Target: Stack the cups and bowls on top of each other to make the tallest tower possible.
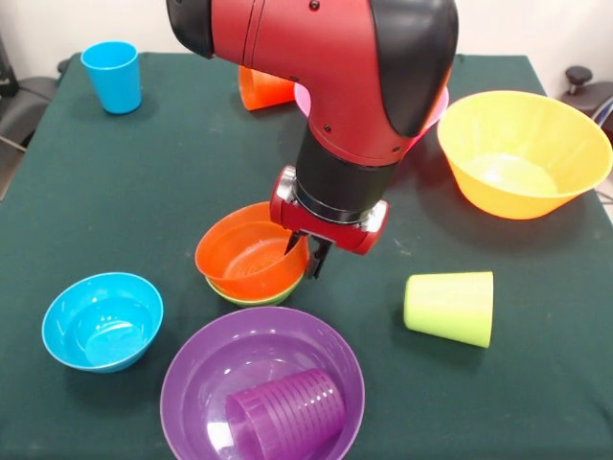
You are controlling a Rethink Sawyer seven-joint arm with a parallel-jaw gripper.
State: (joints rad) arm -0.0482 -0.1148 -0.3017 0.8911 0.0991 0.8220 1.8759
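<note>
A small orange bowl (244,259) sits tilted inside a small green bowl (251,297) at mid-table. My gripper (305,255) straddles the orange bowl's right rim, one finger inside and one outside, shut on it. A small blue bowl (102,321) stands at the near left. The wide purple bowl (192,383) at the front holds a purple cup (287,417) lying on its side. On the right a lime green cup (450,307) lies on its side. A blue cup (111,77) stands upright at the far left.
A large yellow bowl (522,153) stands at the far right. Behind the arm, an orange cup (263,88) and a pink bowl (302,99) are mostly hidden. The arm's bulk covers the table's far middle.
</note>
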